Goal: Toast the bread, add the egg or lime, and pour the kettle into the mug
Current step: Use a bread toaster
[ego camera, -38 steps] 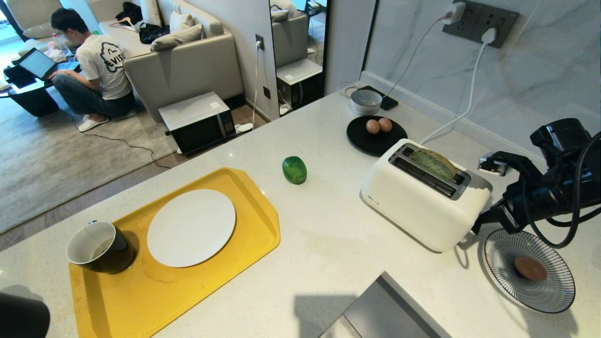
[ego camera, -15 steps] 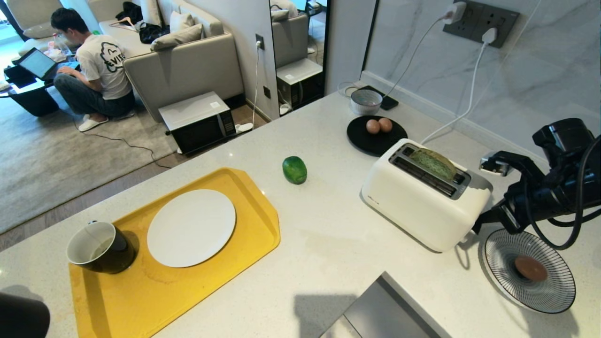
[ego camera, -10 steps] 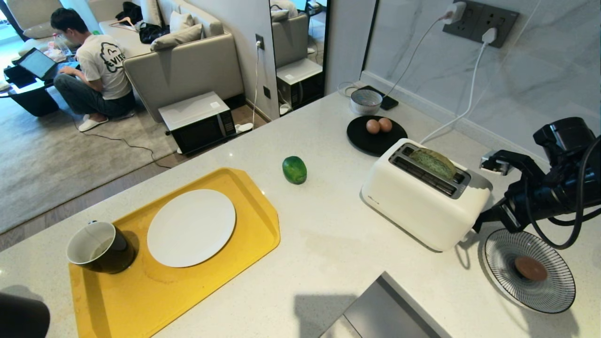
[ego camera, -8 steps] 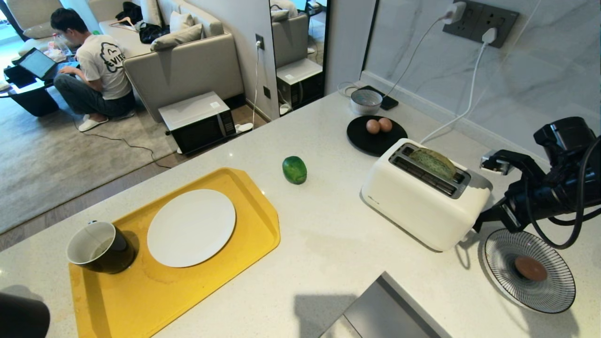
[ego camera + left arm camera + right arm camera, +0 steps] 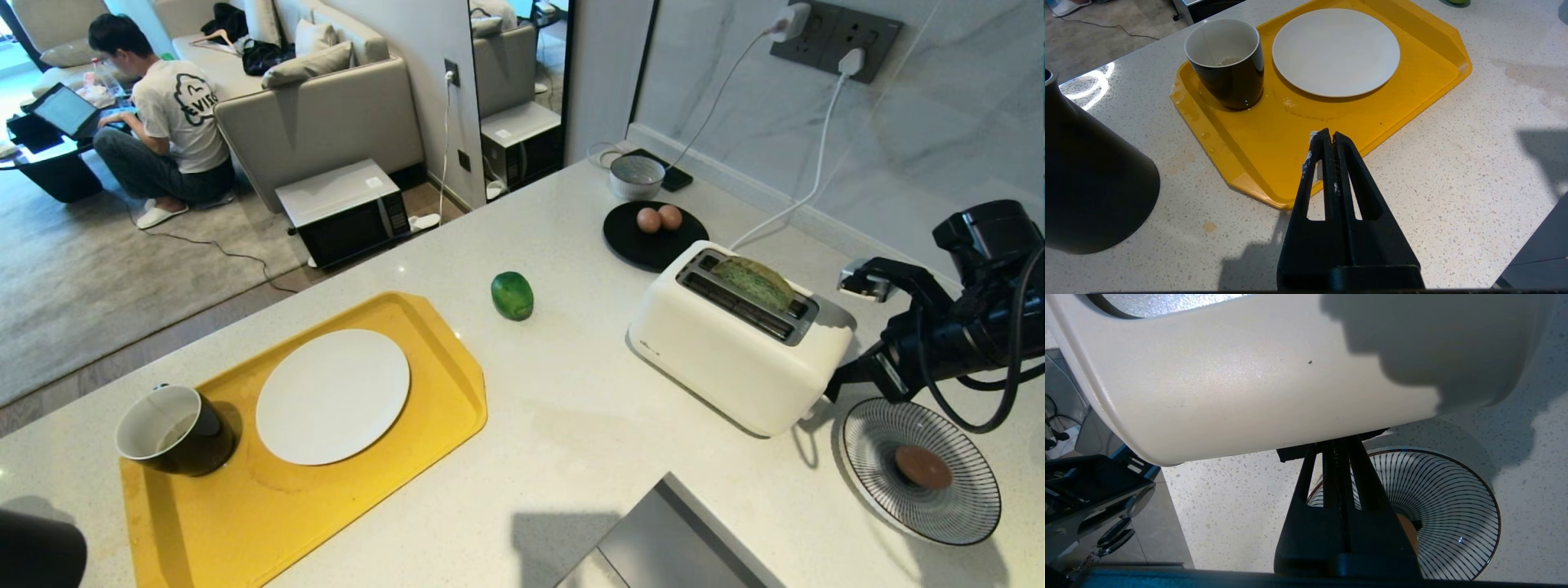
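Where toaster [image 5: 1274, 375] hides right gripper [image 5: 1337, 443] fingertips

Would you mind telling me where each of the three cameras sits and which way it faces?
Head view: high on the robot, looking forward and down at the counter, toaster and yellow tray; the right arm shows at the right edge.
Left wrist view: behind the shut left gripper, facing the tray, mug and kettle.
Right wrist view: behind the shut right gripper, close against the toaster's end, above the striped dish.
Shared: head and left wrist both show tray, mug and white plate.
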Controlling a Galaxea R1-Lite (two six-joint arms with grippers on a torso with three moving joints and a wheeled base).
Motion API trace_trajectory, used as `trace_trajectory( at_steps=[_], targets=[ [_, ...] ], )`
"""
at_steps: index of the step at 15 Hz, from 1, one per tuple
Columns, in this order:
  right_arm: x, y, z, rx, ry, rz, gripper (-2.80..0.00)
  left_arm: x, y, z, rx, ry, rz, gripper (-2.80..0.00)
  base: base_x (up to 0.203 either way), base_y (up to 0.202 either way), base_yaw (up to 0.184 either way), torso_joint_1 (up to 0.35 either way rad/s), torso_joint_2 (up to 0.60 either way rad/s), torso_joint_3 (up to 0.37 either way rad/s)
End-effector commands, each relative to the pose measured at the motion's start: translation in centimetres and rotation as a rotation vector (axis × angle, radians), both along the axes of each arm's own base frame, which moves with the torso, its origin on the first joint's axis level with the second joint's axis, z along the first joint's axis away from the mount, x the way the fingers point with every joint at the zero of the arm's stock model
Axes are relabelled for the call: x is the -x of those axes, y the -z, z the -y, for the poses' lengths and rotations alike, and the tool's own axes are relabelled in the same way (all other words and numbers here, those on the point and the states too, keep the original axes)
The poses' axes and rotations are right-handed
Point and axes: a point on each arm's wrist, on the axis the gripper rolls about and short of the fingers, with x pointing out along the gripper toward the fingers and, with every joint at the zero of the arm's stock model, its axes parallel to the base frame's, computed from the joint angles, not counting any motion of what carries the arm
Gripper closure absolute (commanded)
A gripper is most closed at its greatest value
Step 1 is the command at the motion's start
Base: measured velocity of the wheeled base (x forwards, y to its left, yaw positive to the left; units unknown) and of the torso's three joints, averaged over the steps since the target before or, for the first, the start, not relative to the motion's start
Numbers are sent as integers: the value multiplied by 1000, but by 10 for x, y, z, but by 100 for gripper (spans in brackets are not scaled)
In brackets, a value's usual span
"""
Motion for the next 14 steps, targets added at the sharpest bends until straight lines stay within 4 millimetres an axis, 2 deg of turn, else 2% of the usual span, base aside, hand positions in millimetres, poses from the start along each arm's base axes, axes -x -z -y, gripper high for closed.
trace_trajectory(
  at_steps=[1, 14],
  targets=[
    [1, 0, 0, 0, -4, -2, 0, 0, 0, 0, 0, 0, 0, 0, 0, 0, 0, 0, 0, 0],
    [2, -4, -1, 3, -3, 9, 0, 0, 0, 0, 0, 0, -1, 0, 0, 0, 0, 0, 0, 0]
  ],
)
